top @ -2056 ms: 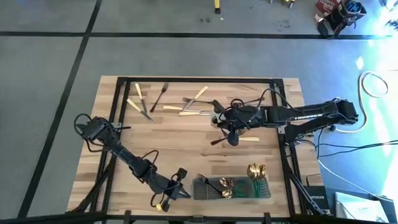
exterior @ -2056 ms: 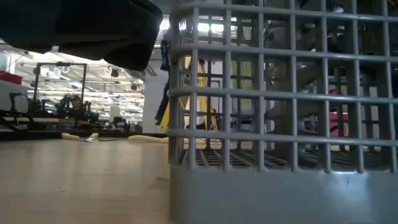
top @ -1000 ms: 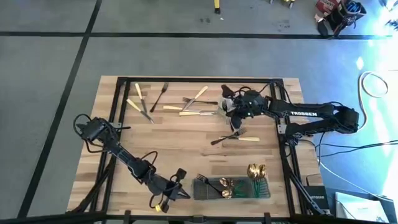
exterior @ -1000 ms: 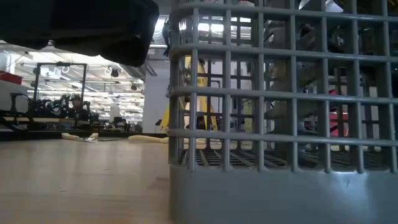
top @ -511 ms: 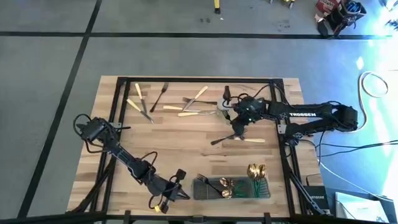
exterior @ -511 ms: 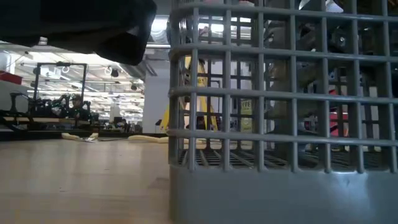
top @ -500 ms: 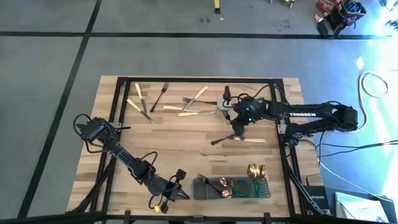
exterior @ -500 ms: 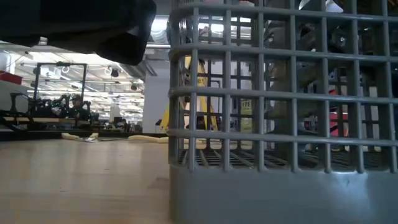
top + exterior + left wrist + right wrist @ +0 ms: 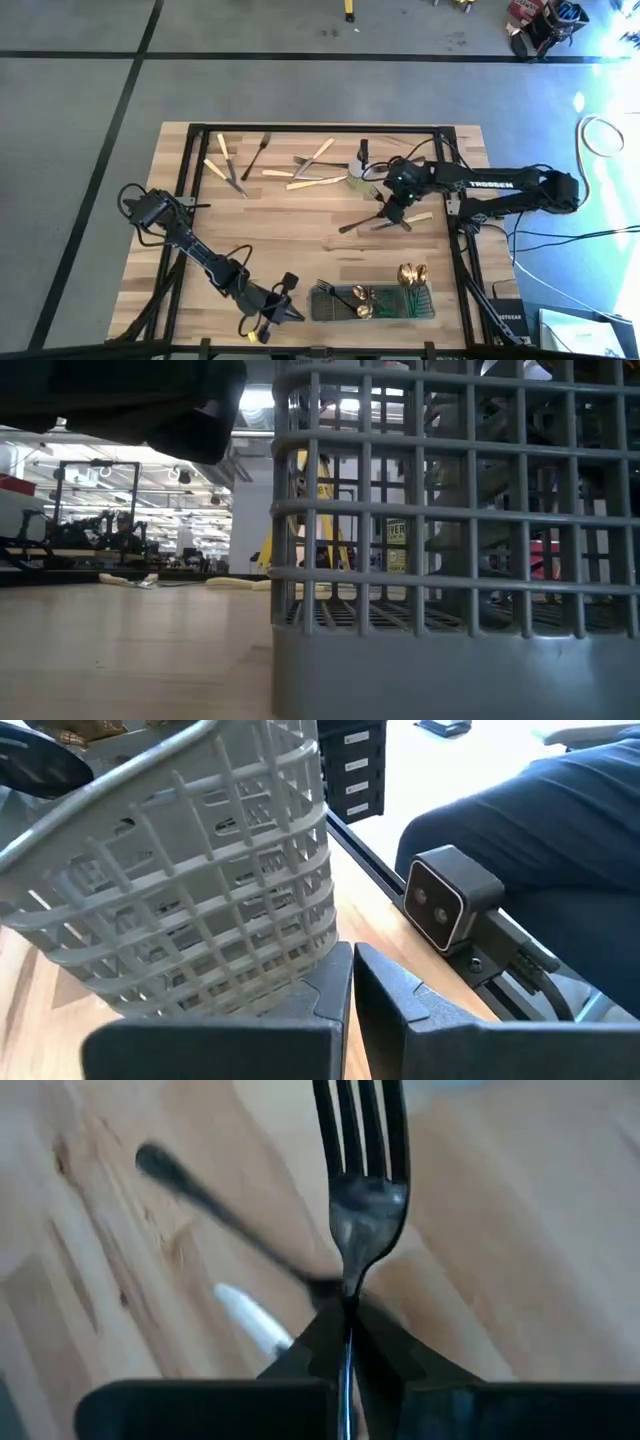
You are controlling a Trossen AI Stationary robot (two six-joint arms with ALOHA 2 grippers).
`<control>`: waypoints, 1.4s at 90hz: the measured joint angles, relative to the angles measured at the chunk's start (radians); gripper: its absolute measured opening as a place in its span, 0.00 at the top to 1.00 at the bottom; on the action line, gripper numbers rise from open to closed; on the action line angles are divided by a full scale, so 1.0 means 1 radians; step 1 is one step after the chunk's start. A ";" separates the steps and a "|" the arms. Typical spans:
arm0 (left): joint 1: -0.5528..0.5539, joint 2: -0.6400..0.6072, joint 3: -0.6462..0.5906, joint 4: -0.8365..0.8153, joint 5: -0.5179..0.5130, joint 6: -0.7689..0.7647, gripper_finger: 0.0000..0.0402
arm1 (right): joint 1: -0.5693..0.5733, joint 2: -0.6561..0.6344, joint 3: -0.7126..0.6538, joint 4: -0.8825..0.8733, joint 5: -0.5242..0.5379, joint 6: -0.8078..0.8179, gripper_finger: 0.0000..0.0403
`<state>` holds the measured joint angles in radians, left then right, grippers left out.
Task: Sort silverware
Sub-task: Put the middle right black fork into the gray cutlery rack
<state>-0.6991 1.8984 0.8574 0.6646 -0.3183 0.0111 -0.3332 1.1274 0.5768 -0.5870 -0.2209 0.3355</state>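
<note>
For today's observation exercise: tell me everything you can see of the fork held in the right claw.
The fork is slim, dark and metallic, with four straight tines and a narrow neck. The right claw is shut on that neck, so its handle is only partly visible and the tines point forward, away from the claw. It is lifted off the table. In the high view it sits right of centre, above other loose pieces lying on the wood.

Your low camera looked through the grey mesh caddy, with a dark arm part overhanging the wooden table.
</note>
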 joint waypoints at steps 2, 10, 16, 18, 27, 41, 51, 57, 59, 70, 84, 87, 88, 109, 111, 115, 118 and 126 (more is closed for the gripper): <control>0.000 0.000 0.000 -0.001 0.000 0.000 1.00 | 0.000 -0.010 0.006 -0.024 -0.001 0.000 1.00; -0.001 0.000 0.000 -0.002 0.000 0.001 1.00 | 0.000 -0.055 0.026 -0.104 -0.027 0.002 1.00; -0.001 0.000 0.000 -0.002 0.000 0.002 1.00 | 0.003 -0.097 0.049 -0.151 -0.060 0.020 1.00; -0.001 0.000 0.000 -0.002 0.000 0.001 1.00 | 0.008 -0.112 0.059 -0.167 -0.066 0.025 1.00; -0.001 0.000 0.000 -0.001 0.000 0.002 1.00 | 0.050 -0.190 0.108 -0.220 -0.073 0.053 1.00; -0.001 0.000 0.000 -0.002 0.000 0.004 1.00 | 0.174 -0.315 0.189 -0.170 -0.049 0.163 1.00; -0.001 0.000 0.000 0.005 0.000 0.017 1.00 | 0.307 -0.378 0.208 -0.016 0.038 0.214 1.00; -0.001 0.000 0.000 0.012 0.000 0.023 1.00 | 0.394 -0.388 0.209 0.116 0.106 0.215 1.00; -0.001 0.000 0.000 0.013 0.000 0.023 1.00 | 0.422 -0.385 0.209 0.154 0.131 0.215 1.00; -0.001 0.000 0.000 0.024 0.000 0.026 1.00 | 0.552 -0.316 0.209 0.372 0.227 0.153 1.00; -0.001 0.000 0.000 0.031 0.000 0.028 1.00 | 0.666 -0.138 0.209 0.685 0.239 0.069 1.00; -0.001 0.000 0.000 0.031 -0.001 0.027 1.00 | 0.686 -0.097 0.209 0.743 0.240 0.056 1.00; -0.001 0.000 0.000 0.032 -0.001 0.027 1.00 | 0.693 -0.082 0.209 0.761 0.242 0.054 1.00; 0.000 0.000 0.000 0.038 -0.004 0.028 1.00 | 0.764 0.168 0.208 0.942 0.277 0.050 1.00; 0.000 0.000 0.000 0.038 -0.004 0.028 1.00 | 0.768 0.184 0.208 0.953 0.279 0.049 1.00; 0.000 0.000 0.000 0.037 -0.004 0.028 1.00 | 0.774 0.215 0.207 0.979 0.283 0.049 1.00; 0.000 0.000 0.000 0.037 -0.004 0.027 1.00 | 0.780 0.234 0.207 1.008 0.283 0.047 1.00; 0.000 0.000 0.000 0.037 -0.004 0.024 1.00 | 0.801 0.260 0.207 1.099 0.280 0.033 1.00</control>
<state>-0.6987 1.8984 0.8577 0.7020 -0.3225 0.0355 0.4681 1.3879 0.7834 0.5117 0.0593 0.3683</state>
